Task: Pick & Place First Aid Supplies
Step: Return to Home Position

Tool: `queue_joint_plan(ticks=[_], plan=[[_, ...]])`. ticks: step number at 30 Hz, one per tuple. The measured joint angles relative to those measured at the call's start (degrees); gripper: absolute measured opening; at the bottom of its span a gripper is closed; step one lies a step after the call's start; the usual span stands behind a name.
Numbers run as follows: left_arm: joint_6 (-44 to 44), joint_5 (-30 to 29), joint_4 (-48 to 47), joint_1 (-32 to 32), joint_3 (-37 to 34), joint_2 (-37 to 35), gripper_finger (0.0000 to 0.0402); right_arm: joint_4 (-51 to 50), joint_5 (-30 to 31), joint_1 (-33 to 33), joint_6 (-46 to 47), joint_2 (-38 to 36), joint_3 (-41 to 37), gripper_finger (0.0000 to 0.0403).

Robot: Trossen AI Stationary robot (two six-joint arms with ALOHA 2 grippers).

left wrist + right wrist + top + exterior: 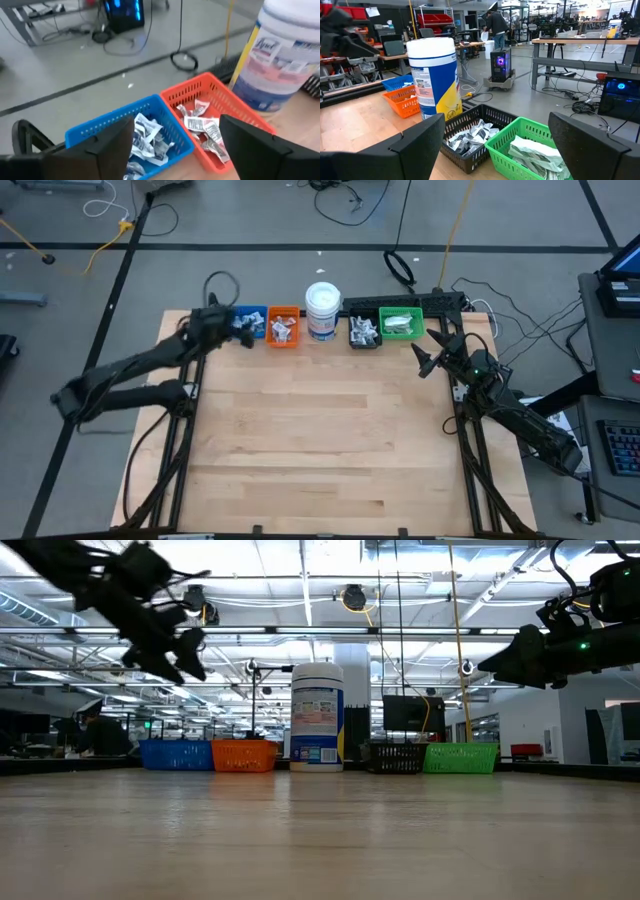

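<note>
Wooden table [320, 440] underneath everything, with a row of containers along its far edge. Left arm [130, 375] reaching in from the left side. Left gripper [176, 122] held in the air over the blue and orange bins, fingers spread wide and grasping nothing. Right arm [520, 415] angled in from the right side. Right gripper [496, 120] also raised, near the green bin, also released with nothing between its fingers.

White jar [285, 55] upright mid-row, between the orange and black bins. Blue, red and yellow label; script brand word in the left wrist view too blurred to make out; smaller print not readable.

Blue bin [115, 122] and orange bin [190, 90] side by side, touching, to the left of the jar. Black bin [470, 159] and green bin [505, 155] side by side, touching, to its right.

Packets [202, 127] heaped inside all four bins. White with red and dark print in the orange bin, white and bluish in the blue, silvery in the black, pale in the green. No shared direction: long axes crossing one another, some flat, some tilted against neighbours or bin walls. Lettering on the wrappers too small to read.
</note>
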Motion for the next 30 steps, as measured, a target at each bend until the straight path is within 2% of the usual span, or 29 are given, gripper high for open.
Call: queue_joint_plan(ticks=[6,12,23,30], plan=[[-0.4,0.1,6.7,0.0,-12.9,-16.2,0.0269,0.0,0.0,0.0,0.0,0.0,0.0,0.0352],[-0.5,0.2,9.7,0.0,-20.8,-28.2,0.0258,0.0,0.0,0.0,0.0,0.0,0.0,0.0352],[-0.6,0.3,9.9,0.0,-27.6,-40.5,0.0276,0.0,0.0,0.0,0.0,0.0,0.0,0.0352],[-0.6,0.3,7.7,0.0,-29.8,-45.5,0.0282,0.0,0.0,0.0,0.0,0.0,0.0,0.0352]])
